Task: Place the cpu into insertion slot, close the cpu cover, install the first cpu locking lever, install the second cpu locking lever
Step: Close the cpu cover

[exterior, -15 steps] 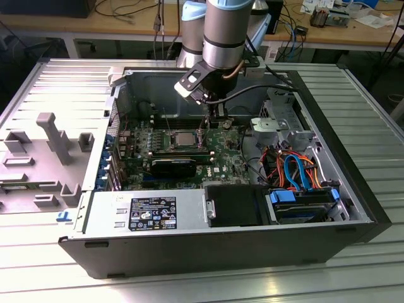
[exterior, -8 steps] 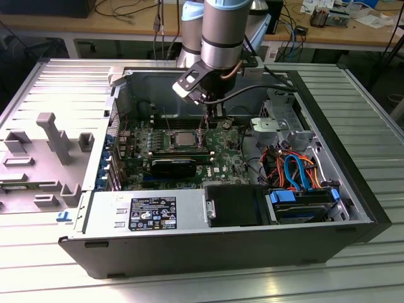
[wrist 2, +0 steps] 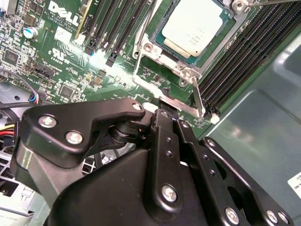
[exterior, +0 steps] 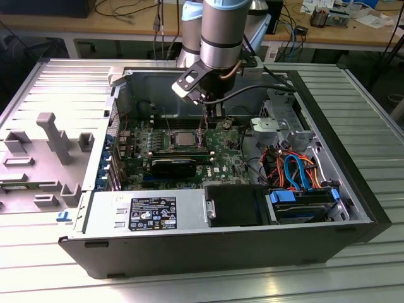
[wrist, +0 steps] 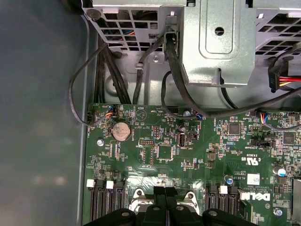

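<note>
Now the cpu (wrist 2: 196, 26) lies flat in the insertion slot (wrist 2: 141, 54), a little way past the tips of the gripper (wrist 2: 165, 107). Its dull silver top lies uncovered, and the cpu cover (wrist 2: 174, 61) stands open, tilted up beside it. The edge of the raised silver cover is right at the fingertips. The two black fingers (wrist: 159, 200) are pressed side by side with almost no gap. I cannot tell if they pinch the cover or only touch it. Long black memory slots (wrist 2: 235, 56) run on both sides of the slot, close to the hand. Farther out from the hand, the green board (wrist: 160, 155) holds a round silver battery (wrist: 121, 131). Past the board, black cables (wrist: 174, 75) loop up to a grey metal cage (wrist: 216, 42). In the exterior view the gripper (exterior: 211, 117) points down into the open computer case (exterior: 189, 246), just beside the cpu (exterior: 183, 137), and the grey arm (exterior: 221, 31) rises above it. Orange and blue cables (exterior: 293, 170) lie well apart from the hand, toward the exterior view's right.
</note>
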You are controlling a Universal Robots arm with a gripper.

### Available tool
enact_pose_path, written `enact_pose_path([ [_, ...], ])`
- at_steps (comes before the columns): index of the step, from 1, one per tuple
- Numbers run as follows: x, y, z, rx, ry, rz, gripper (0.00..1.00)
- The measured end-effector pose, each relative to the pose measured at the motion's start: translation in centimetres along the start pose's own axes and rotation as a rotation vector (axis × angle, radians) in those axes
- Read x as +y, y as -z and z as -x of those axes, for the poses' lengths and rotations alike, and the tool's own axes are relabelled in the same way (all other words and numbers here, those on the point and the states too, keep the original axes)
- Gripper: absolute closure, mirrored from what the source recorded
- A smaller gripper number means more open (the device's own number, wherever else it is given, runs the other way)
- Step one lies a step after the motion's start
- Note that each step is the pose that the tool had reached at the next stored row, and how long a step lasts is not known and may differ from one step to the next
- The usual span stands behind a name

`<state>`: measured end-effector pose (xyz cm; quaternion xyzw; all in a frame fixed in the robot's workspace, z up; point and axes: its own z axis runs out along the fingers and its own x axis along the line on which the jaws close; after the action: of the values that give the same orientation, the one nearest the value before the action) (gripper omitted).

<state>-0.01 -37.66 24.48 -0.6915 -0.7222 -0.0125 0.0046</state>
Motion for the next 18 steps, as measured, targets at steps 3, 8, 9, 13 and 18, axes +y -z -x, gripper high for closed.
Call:
enact_pose_path([
  [3,-0.04,-0.01,0.0,0.0,0.0,0.0,0.89],
  [8,-0.13,-0.01,-0.01,0.0,0.0,0.0,0.89],
  [9,-0.16,-0.02,-0.01,0.0,0.0,0.0,0.89],
  [13,-0.27,-0.02,-0.01,0.0001,0.0,0.0,0.89],
  [18,-0.36,-0.03,-0.02,0.0001,0.0,0.0,0.89],
])
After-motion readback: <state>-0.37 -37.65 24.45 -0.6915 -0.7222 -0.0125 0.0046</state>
